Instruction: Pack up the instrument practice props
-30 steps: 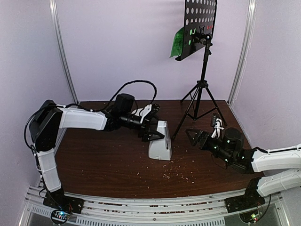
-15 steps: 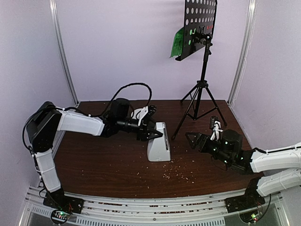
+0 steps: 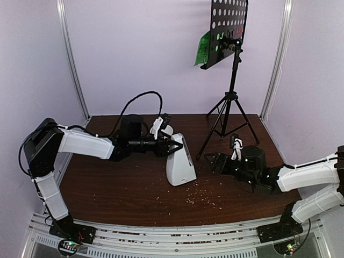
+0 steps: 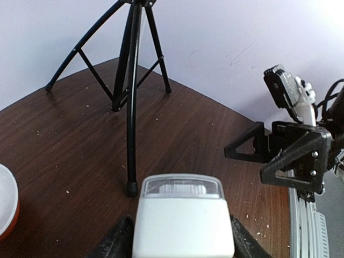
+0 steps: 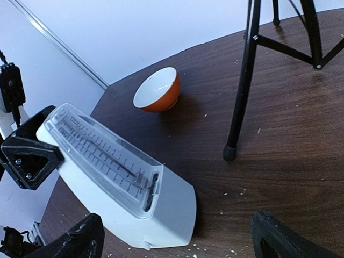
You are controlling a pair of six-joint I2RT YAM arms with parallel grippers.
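The white metronome (image 3: 180, 166) with its clear cover stands mid-table, tilted so its top leans left. My left gripper (image 3: 171, 144) is shut on that top; in the left wrist view the black fingers (image 4: 115, 243) press both sides of the metronome (image 4: 183, 220). My right gripper (image 3: 212, 159) hovers open just right of it, and in the right wrist view the metronome (image 5: 118, 177) lies ahead of the wide-spread fingers (image 5: 75, 242). The black music stand (image 3: 232, 80) rises at the back right, a green page (image 3: 203, 48) on its perforated desk (image 3: 228, 24).
A white-and-orange bowl (image 5: 158, 90) sits behind the metronome, near the left arm. One tripod leg (image 5: 242, 91) ends close to the metronome's far side. Light crumbs (image 3: 201, 196) dot the dark wooden table (image 3: 118, 188). Lilac walls close in the back and sides.
My left gripper closed on the metronome's top and drew back left, tipping the metronome that way. My right gripper crept left toward the metronome, staying open.
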